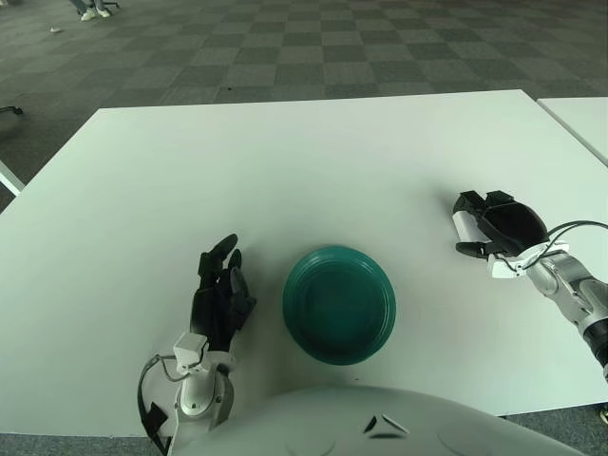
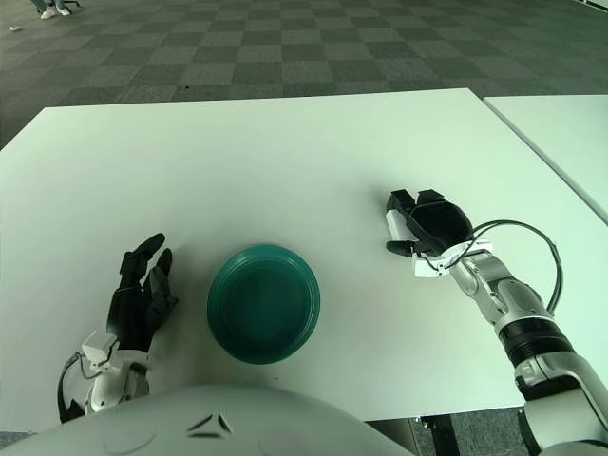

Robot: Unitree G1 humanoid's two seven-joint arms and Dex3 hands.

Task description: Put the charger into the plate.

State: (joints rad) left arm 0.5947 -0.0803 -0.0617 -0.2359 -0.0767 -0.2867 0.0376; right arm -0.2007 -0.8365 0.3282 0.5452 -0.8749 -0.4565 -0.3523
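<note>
Well right of the plate, right hand grips charger.

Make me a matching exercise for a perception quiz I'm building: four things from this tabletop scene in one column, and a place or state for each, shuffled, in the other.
Things:
1. charger
2. plate
3. left hand
4. right hand

Places or states:
A. green, holding nothing, near the table's front edge
B. white, between dark fingers
C. fingers extended, left of the plate
D. curled around the charger, right of the plate

Pairs: 1-B, 2-A, 3-C, 4-D
</note>
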